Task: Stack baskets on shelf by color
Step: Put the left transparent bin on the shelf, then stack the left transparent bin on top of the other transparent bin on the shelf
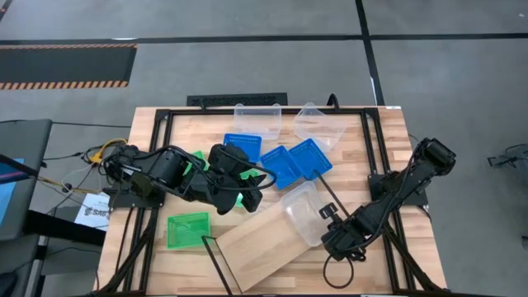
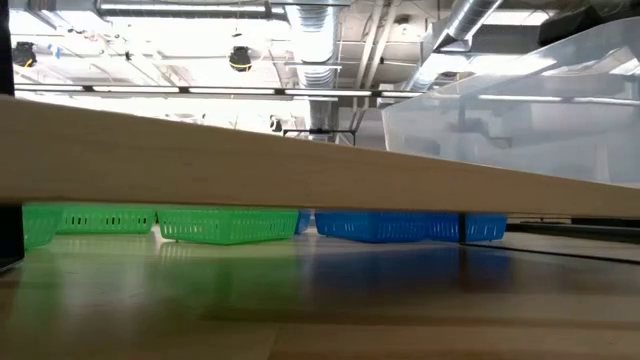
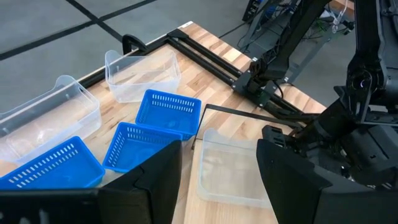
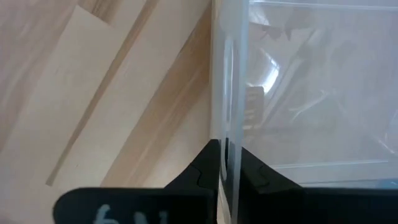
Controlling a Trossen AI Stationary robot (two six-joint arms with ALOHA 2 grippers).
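Fingers of my right end effector (image 4: pixel 227 165) are pinched tight on the thin wall of a clear basket (image 1: pixel 304 211). That basket sits on the right end of the shelf (image 1: pixel 260 239), the long light-wood plank lying slanted near the front of the table (image 1: pixel 388 140). From the low camera I see the clear basket resting on top of the plank.

My left end effector (image 1: pixel 247 196) hangs over the middle of the table, just left of the plank's far end. Its fingers are about half open and hold nothing. It is above some green baskets (image 1: pixel 235 200), though the arm hides most of them. One more green basket (image 1: pixel 188 229) lies alone at the near left, beside the plank.

Three blue baskets (image 1: pixel 280 165) sit close together in the middle, past the shelf. Two more clear baskets (image 1: pixel 257 118) wait at the far edge.

I think I am on the step of putting the first clear basket in its spot on the shelf. Next I should let go gently and lift the right arm straight up, so the basket does not tip or slide. Then another clear one can go inside it, and the left arm can fetch a green one.
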